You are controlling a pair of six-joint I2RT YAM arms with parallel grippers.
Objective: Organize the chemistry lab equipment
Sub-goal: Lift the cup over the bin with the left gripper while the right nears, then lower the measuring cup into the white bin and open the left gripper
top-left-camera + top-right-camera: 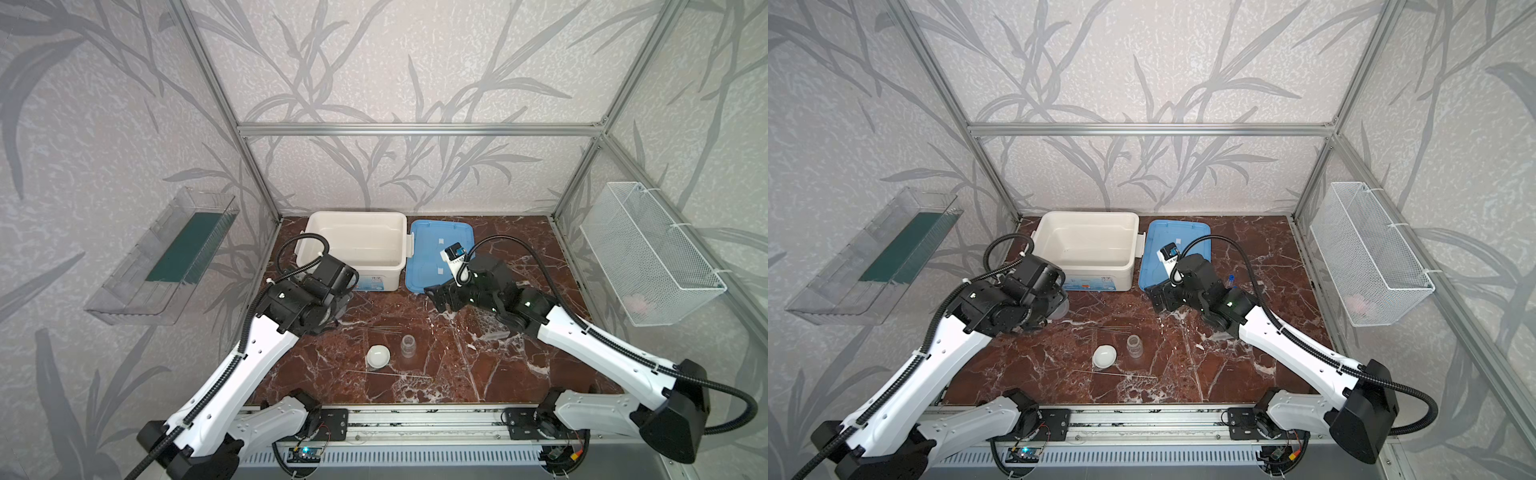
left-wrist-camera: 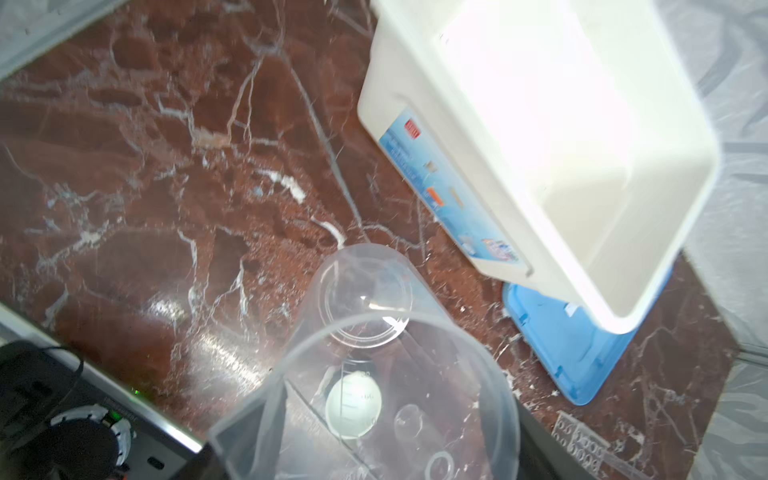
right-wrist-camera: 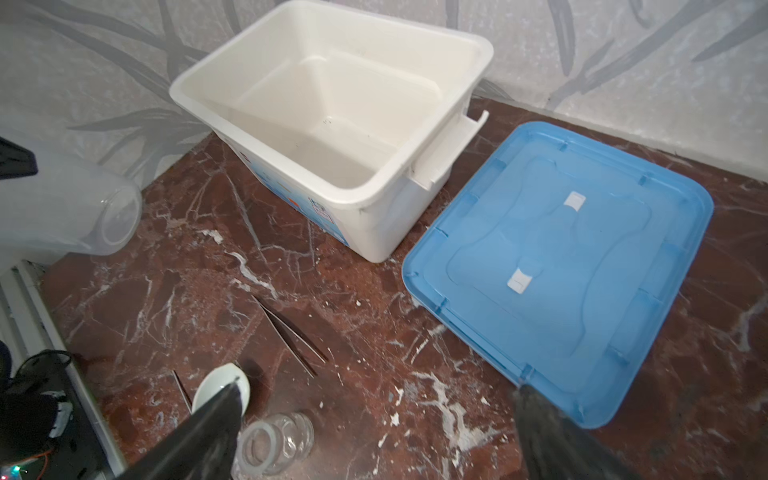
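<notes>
Here, left claw (image 2: 390, 432) grips the clear beaker (image 3: 70, 212) near the white bin (image 3: 376, 226); right claw (image 3: 380, 386) gapes wide.

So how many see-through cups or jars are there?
2. The clear beaker lies tipped in the left end effector, near the white bin. The small jar stands on the table beside the white dish. Others may be hidden.

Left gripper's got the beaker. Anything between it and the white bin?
Nothing visible. The clear beaker hangs tilted just beside the white bin, which is open and empty; the blue lid lies flat on its far side.
</notes>
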